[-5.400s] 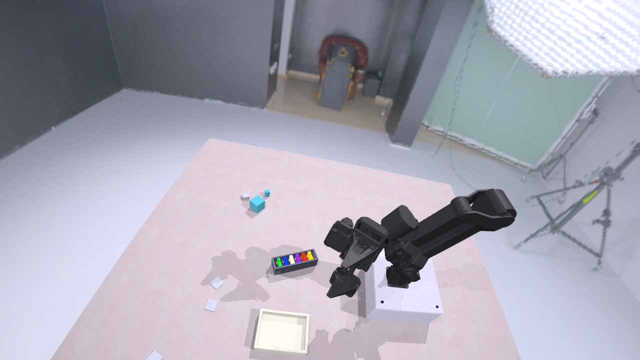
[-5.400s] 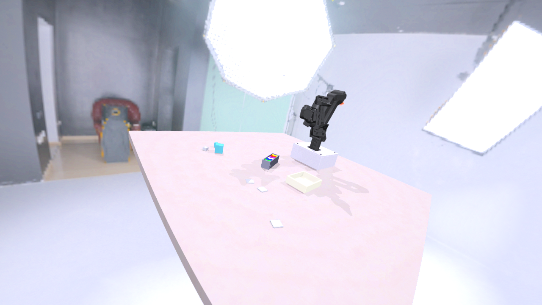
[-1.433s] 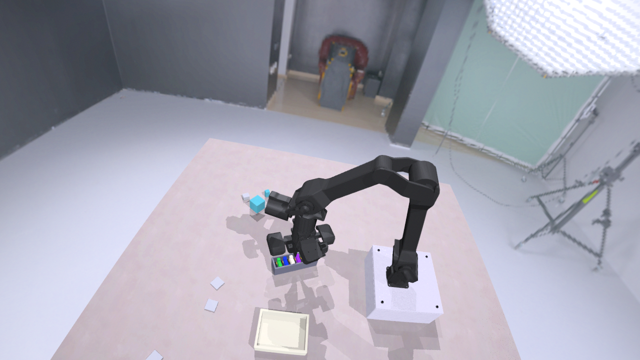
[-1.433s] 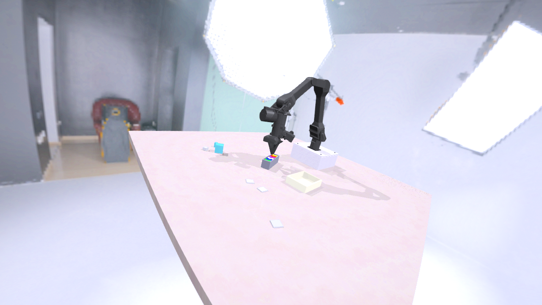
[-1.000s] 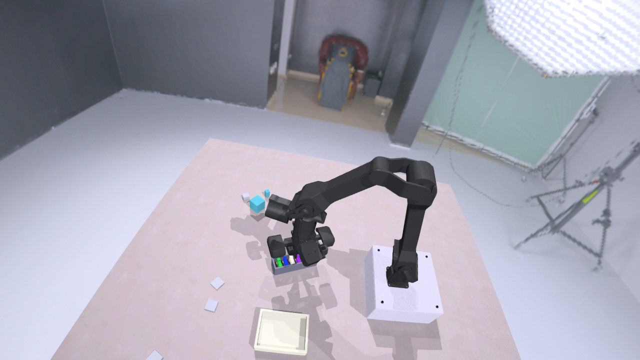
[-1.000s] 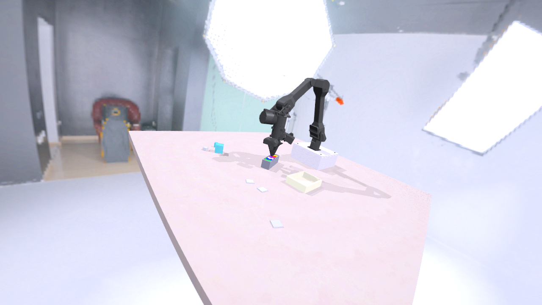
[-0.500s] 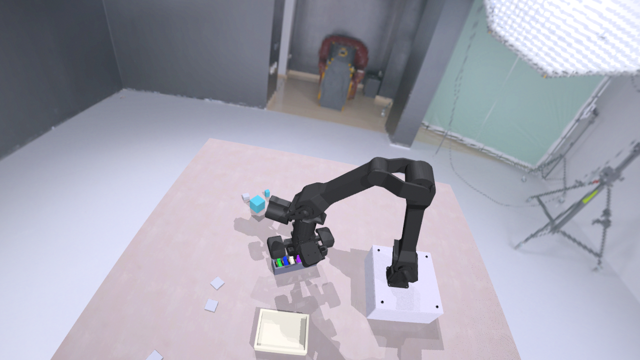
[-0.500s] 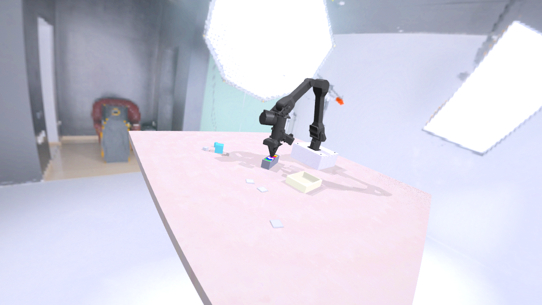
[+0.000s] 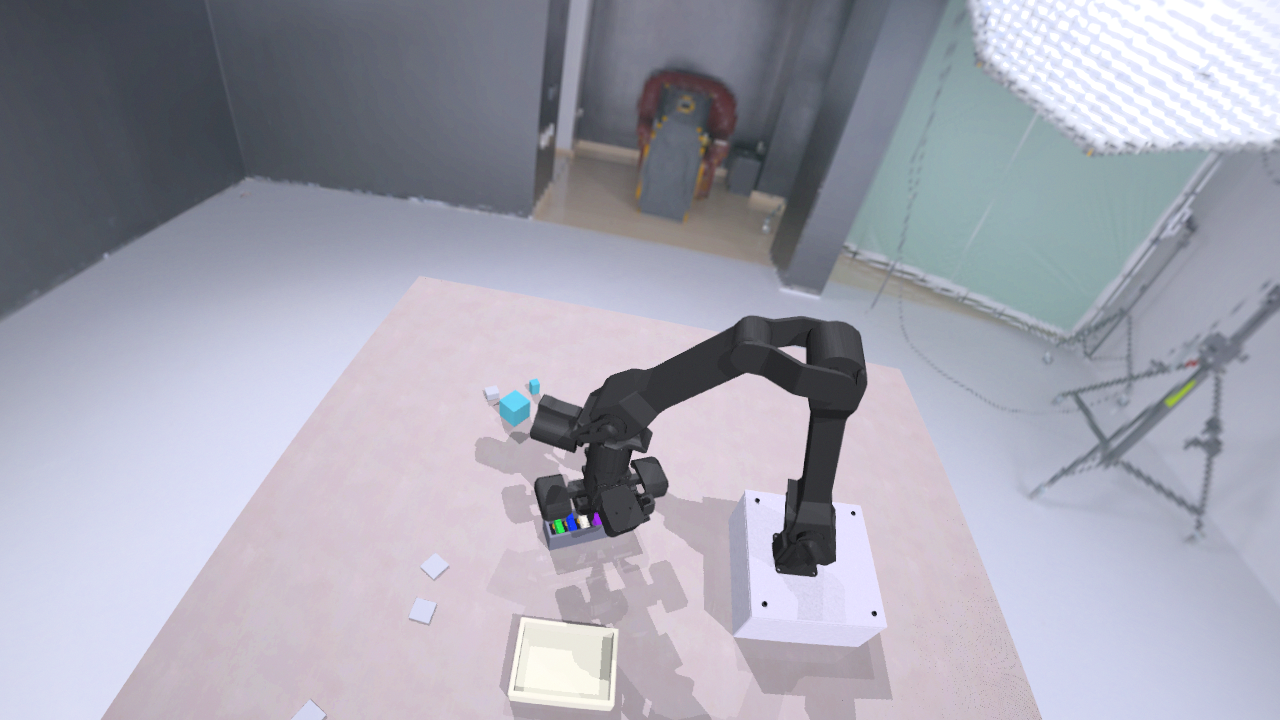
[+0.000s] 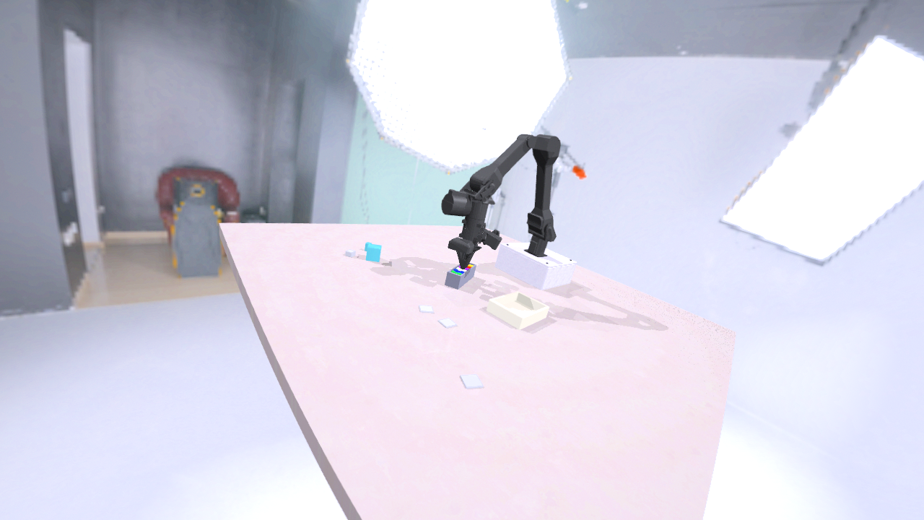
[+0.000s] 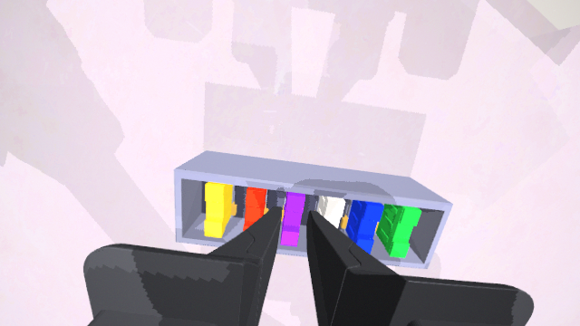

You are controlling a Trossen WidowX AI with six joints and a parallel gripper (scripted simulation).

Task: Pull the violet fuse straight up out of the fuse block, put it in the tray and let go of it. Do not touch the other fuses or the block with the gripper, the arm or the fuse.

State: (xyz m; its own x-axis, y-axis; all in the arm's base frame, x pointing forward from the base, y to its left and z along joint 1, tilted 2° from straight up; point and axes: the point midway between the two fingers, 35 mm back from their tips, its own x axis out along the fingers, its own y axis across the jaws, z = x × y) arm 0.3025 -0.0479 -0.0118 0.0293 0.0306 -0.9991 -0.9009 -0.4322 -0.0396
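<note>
Wrist cam: gripper (image 11: pixel 294 213) points down into the grey fuse block (image 11: pixel 313 169), its two dark fingers set narrowly apart w/ the violet fuse (image 11: pixel 292 217) between them. Jaws are parted, not yet clamped; a thin gap shows on the right side of the fuse, while the left fingertip sits right at its edge, and contact there can't be judged. Violet fuse sits in its slot, third in the row, btwn the red fuse (image 11: pixel 255 208) and white fuse (image 11: pixel 332 210). Yellow fuse (image 11: pixel 217 208) is at one end; blue fuse (image 11: pixel 364 219) and green fuse (image 11: pixel 399 226) at the other.

Top cam: arm (image 9: pixel 698 367) rises from a white pedestal (image 9: pixel 805 582), bends sharply at the elbow, reaches out approx. level, then drops at the wrist so the gripper (image 9: pixel 617 514) hangs near vertical over the block (image 9: pixel 568 535). Cream tray (image 9: pixel 519 658) lies on the pink table (image 9: pixel 358 447), near the block but apart from it.

Exterior cam: same pose from the side, forearm sloping down, gripper (image 10: pixel 466 261) tip-down at the top of the block (image 10: pixel 457 278), tray (image 10: pixel 510 313) just in front of it and to the right.
</note>
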